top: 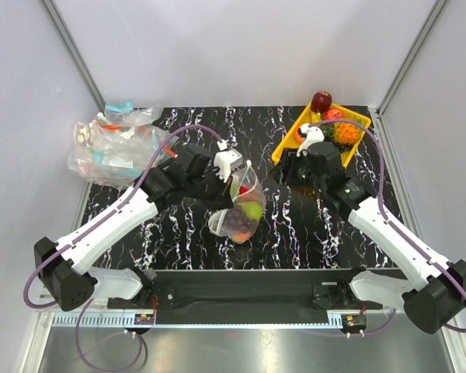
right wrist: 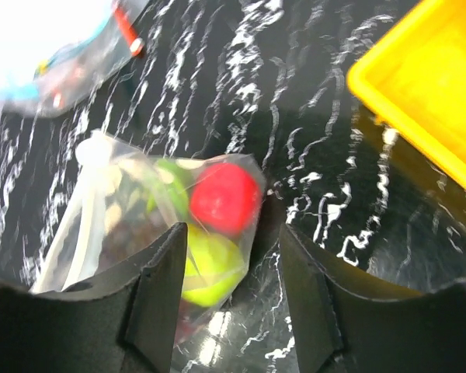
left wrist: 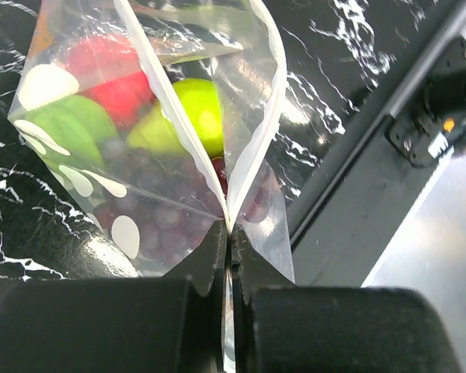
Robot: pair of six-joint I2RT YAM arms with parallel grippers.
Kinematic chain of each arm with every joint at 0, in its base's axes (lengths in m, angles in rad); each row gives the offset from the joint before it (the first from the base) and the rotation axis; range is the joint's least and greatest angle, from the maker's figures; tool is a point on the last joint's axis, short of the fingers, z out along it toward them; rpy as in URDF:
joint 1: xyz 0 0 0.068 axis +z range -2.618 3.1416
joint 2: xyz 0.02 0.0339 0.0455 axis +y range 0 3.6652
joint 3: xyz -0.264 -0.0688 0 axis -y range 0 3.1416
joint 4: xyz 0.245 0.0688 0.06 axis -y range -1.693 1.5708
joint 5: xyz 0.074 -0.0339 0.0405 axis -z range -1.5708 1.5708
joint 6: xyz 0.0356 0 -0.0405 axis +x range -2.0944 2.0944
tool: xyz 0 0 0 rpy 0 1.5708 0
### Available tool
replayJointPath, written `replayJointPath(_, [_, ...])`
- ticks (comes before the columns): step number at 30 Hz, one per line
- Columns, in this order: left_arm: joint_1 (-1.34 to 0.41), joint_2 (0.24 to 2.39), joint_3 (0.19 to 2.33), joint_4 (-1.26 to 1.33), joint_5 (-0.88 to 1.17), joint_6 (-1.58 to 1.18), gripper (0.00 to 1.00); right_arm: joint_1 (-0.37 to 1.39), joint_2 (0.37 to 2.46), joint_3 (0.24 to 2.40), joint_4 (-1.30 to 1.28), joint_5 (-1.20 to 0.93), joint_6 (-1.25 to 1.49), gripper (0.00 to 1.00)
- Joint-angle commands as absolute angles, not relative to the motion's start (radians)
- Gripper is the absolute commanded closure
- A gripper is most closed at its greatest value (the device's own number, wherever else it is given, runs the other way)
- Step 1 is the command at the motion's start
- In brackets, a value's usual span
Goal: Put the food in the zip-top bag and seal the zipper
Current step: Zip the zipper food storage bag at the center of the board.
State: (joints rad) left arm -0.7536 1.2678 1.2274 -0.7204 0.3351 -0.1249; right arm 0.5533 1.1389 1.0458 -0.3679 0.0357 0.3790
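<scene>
My left gripper point(top: 234, 167) point(left wrist: 230, 233) is shut on the mouth edge of a clear bag point(top: 245, 206) point(left wrist: 140, 194) and holds it up over the table. This bag bears white ovals; I see other clear bags apart from it. Its pale mouth strips point(left wrist: 167, 105) stand apart, so the mouth is open. Inside lie a green apple point(left wrist: 194, 116), a red fruit point(left wrist: 113, 78), another green fruit point(left wrist: 62, 128) and dark ones low down. My right gripper point(top: 286, 175) point(right wrist: 231, 231) is open and empty just right of the bag point(right wrist: 140, 225), with the red fruit point(right wrist: 224, 198) ahead of it.
A yellow tray point(top: 290, 142) point(right wrist: 427, 85) at the back right holds a dark red apple point(top: 321, 102), a red fruit point(top: 333, 114) and an orange spiky one point(top: 346, 134). A heap of other clear bags point(top: 116, 144) point(right wrist: 85, 54) lies at the back left.
</scene>
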Motion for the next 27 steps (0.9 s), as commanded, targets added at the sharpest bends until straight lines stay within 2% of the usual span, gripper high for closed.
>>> replayJointPath(1, [-0.755,1.269,1.286,-0.750,0.448,-0.016,1.00,0.543,1.117,0.964,-0.223,-0.132,0.241,0.44])
replayJointPath(5, [-0.755,1.209,1.218,-0.711,0.413,0.026,1.00,0.538,1.118,0.853,-0.010,-0.306,0.184,0.44])
replayJointPath(6, [-0.755,1.192,1.200,-0.686,0.356,0.026,1.00,0.540,1.127,0.841,0.032,-0.404,0.170,0.39])
replayJointPath(13, [-0.753,1.036,1.098,-0.603,0.363,0.265,1.00,0.537,1.141,0.750,0.169,-0.523,0.109,0.16])
replayJointPath(17, [-0.753,1.035,1.123,-0.669,0.406,0.374,1.00,0.538,1.111,0.716,0.236,-0.567,0.031,0.15])
replayJointPath(20, [-0.750,1.066,1.163,-0.736,0.474,0.455,1.00,0.540,1.108,0.716,0.267,-0.681,0.022,0.14])
replayJointPath(27, [-0.733,1.049,1.158,-0.793,0.681,0.612,1.00,0.538,1.132,0.693,0.310,-0.801,0.054,0.13])
